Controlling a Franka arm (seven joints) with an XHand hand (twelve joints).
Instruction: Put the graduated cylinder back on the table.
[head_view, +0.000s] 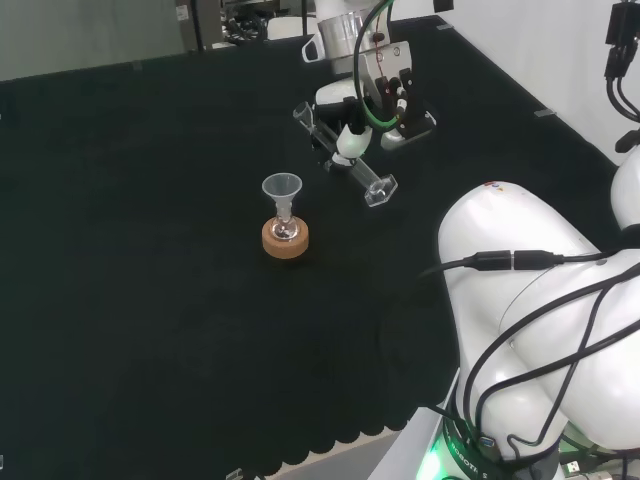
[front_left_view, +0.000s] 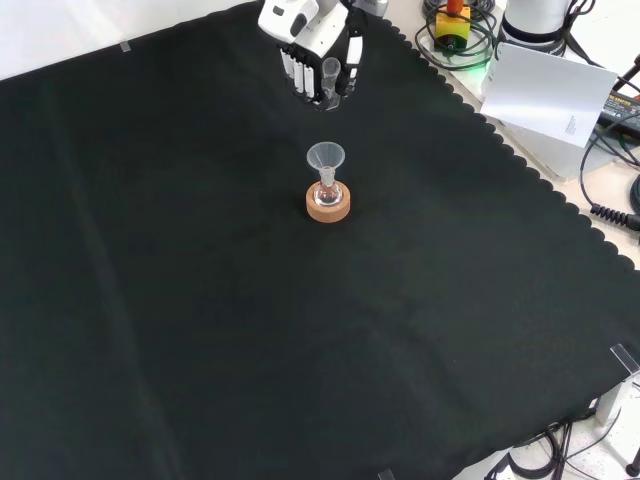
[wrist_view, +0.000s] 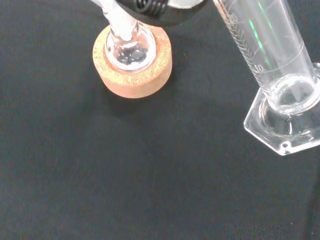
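Fingers of the robot hand (head_view: 362, 118) curl round the graduated cylinder (head_view: 343, 155), so the robot hand has hold of it. The graduated cylinder is clear and tilted, with its flat foot pointing down and away from the robot hand, above the black surface (head_view: 150, 300). The foot does not touch the cloth. A cork ring (head_view: 284, 238) sits on the surface near the graduated cylinder. On the cork ring stands a small round flask (head_view: 285, 228) with a clear funnel (head_view: 282, 189) in its neck. In the front view the robot hand (front_left_view: 322, 55) is farther off than the cork ring (front_left_view: 328, 204), and in the wrist view the foot of the graduated cylinder (wrist_view: 280, 100) is beside the cork ring (wrist_view: 134, 75), apart from it.
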